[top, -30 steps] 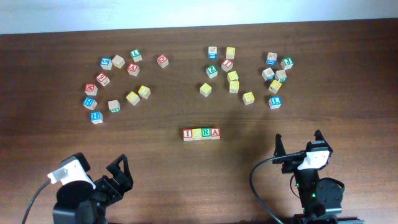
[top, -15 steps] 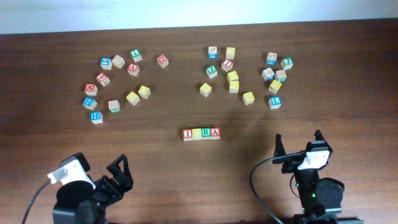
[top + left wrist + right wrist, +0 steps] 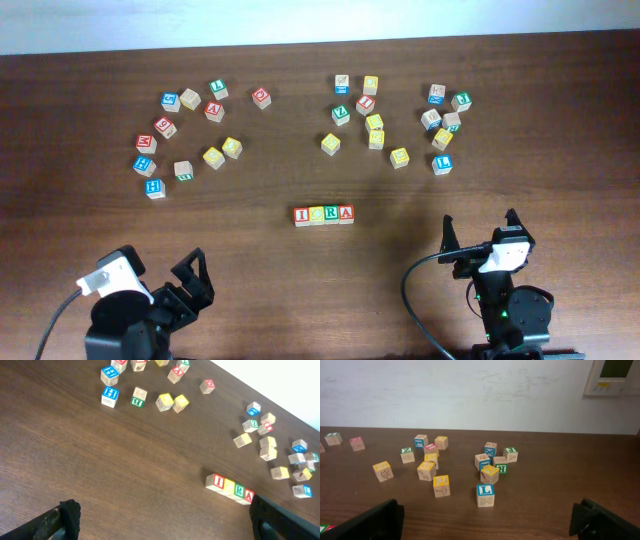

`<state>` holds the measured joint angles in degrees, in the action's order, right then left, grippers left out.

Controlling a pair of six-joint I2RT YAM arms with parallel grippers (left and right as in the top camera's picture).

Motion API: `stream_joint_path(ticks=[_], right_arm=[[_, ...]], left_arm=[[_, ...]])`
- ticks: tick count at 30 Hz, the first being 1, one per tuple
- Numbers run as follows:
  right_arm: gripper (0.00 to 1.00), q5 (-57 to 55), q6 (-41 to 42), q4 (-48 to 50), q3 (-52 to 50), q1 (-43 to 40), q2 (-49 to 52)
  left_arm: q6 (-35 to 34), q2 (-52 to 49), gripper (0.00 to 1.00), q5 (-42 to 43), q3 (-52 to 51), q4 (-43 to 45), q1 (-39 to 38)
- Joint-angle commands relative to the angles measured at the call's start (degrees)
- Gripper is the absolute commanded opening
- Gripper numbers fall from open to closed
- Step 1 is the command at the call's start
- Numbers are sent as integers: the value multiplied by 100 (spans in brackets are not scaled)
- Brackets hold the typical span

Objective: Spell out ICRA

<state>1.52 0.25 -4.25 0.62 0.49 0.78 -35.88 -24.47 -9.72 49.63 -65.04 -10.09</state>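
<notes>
"Wooden letter blocks on a dark table [image 3: 80,230], seen from above. Where is the word?"

"A row [image 3: 324,214] of four touching blocks reads I, C, R, A. It sits a little toward the near edge from the table's middle. Its long axis runs parallel to that edge. Loose blocks [image 3: 213,157] lie in two scatters toward the far edge, well apart from the row."

"And the arms?"

"Both are at the near edge. The left gripper [image 3: 192,280] is toward the near left corner, with its fingers spread and pinching nothing. The right gripper [image 3: 480,228] is toward the near right corner, fingers also spread and bare."

"Which is nearer the row?"

"Neither, clearly, since the row lies between them. From the left gripper it is ahead and to the right, and that wrist view shows it whole. From the right gripper it is off to the left, only a sliver at the lower left corner of its wrist view."

"What is left to do?"

"Probably nothing, as the word looks complete. Any next move should stay away from the row's ends, where a nudge could break the line."
</notes>
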Motion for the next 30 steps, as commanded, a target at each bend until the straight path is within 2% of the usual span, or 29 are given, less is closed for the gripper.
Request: stream_joint_path(ticks=[1, 4, 8, 11, 17, 22, 28, 30], right_arm=[[98, -28, 66, -31, -31, -52, -59], [98, -28, 66, -31, -31, -50, -59], [98, -28, 66, -31, -31, -52, -59], [98, -28, 66, -31, -31, -50, -59], [98, -28, 66, -31, -31, -52, -59], [98, -28, 66, -31, -31, -52, -59], [98, -28, 66, -31, -31, -50, -59], [98, -28, 66, -31, -31, -52, -59]], left_arm=[[-57, 22, 99, -66, -22, -367, 26], [26, 24, 99, -186, -26, -413, 24], [2302, 66, 99, 509, -155, 542, 15], [3322, 391, 99, 1023, -551, 1449, 15], [3582, 1375, 99, 1285, -2063, 3152, 411], [3598, 2055, 99, 1327, -3093, 4234, 750], [3729, 2417, 99, 1506, -4100, 5510, 754], [3923, 2420, 99, 1790, -4535, 6282, 754]])
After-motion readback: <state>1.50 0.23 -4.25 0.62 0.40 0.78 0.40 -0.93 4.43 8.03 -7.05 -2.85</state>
